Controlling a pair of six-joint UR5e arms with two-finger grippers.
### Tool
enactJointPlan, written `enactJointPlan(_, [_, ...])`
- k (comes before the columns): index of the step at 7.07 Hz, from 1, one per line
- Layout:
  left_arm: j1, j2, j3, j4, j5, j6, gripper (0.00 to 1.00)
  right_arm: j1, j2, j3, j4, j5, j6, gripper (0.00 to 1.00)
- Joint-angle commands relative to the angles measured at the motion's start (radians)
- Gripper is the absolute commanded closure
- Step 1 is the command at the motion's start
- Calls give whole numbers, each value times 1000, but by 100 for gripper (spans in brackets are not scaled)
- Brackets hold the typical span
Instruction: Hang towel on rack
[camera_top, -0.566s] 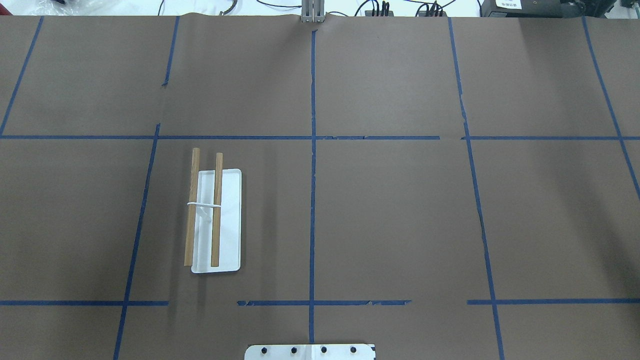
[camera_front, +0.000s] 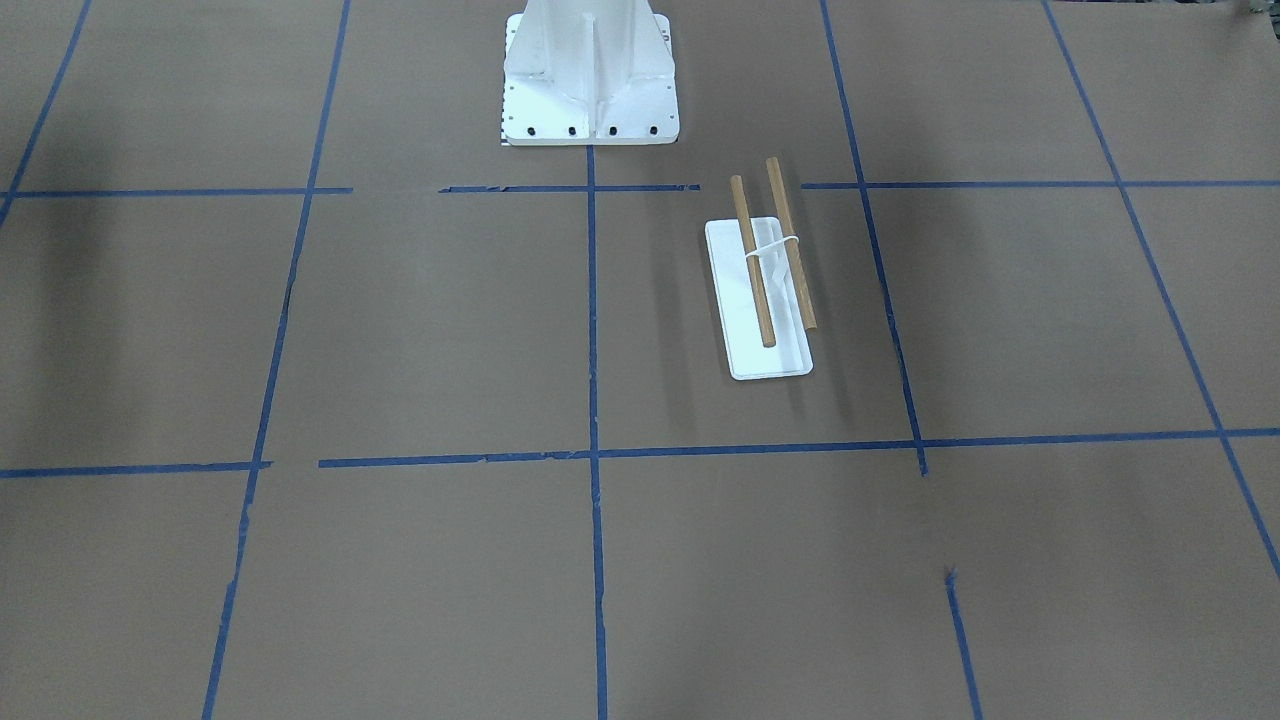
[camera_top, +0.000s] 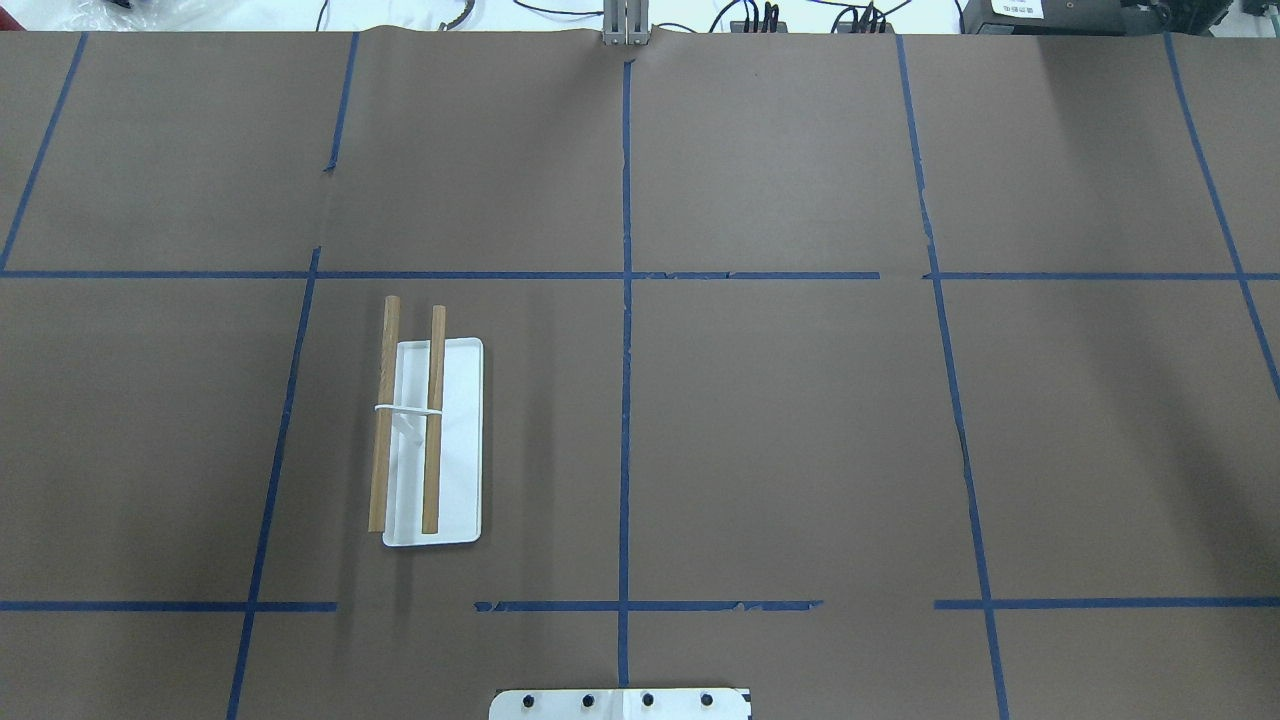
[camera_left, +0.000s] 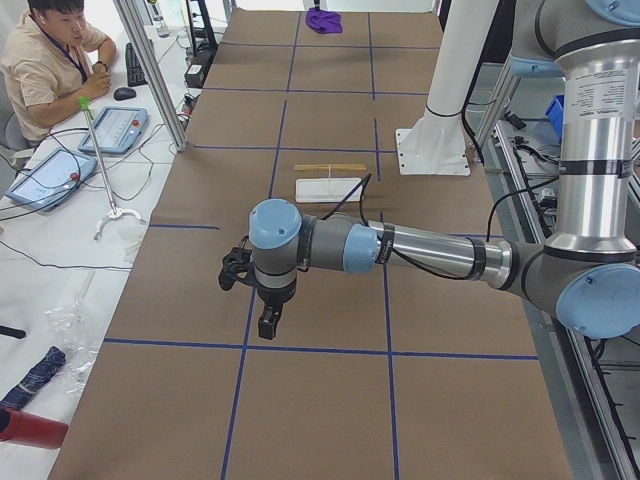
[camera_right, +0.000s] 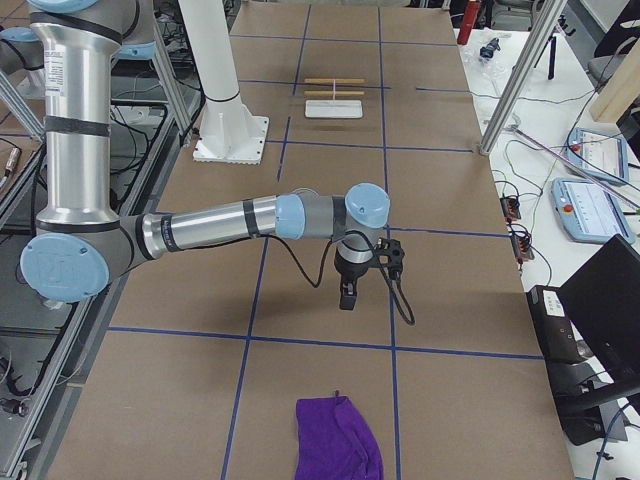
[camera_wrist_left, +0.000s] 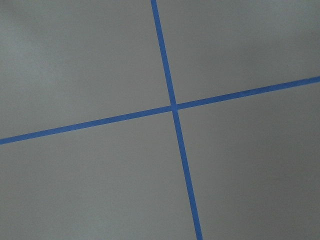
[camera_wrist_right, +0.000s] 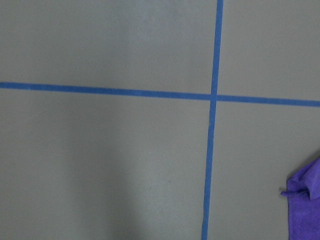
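Progress nil; crumpled purple cloth towel (camera_right: 338, 440) lies 6 o'clock of right gripper (camera_right: 346, 299); white-based wooden two-rod rack (camera_top: 455, 440) bare; left gripper (camera_left: 267, 324) too seems empty; can't tell either's opening.

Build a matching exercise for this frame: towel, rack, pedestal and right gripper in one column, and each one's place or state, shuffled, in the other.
Column one:
1. towel
2. rack
3. pedestal
4. right gripper

Column two:
A. white, bolted down at the robot's edge of the table, mid-width
B. hanging above the table, apart from the towel
C. purple, crumpled at the table's end on the robot's right
D. standing on the robot's left half, nothing draped on it

Pairs: 1-C, 2-D, 3-A, 4-B.
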Motion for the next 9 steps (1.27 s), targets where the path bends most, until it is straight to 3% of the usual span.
enactJointPlan(1, [1, -2, -3, -197, 1, 4, 0, -8, 63, -1, -2, -41, 66, 0])
enactJointPlan(3, [-1, 1, 63, -653, 1, -10, 0, -7, 49, 20, 32, -15, 51, 0])
enactJointPlan(4, [2, 4, 88, -771, 0, -16, 0, -7, 40, 25, 69, 52, 46, 0])
enactJointPlan(7, [1, 11, 86, -849, -87, -117, 0, -22, 3, 22, 303, 50, 66, 0])
enactJointPlan(9, [5, 9, 83, -846, -86, -110, 0, -25, -156, -41, 525, -22, 50, 0])
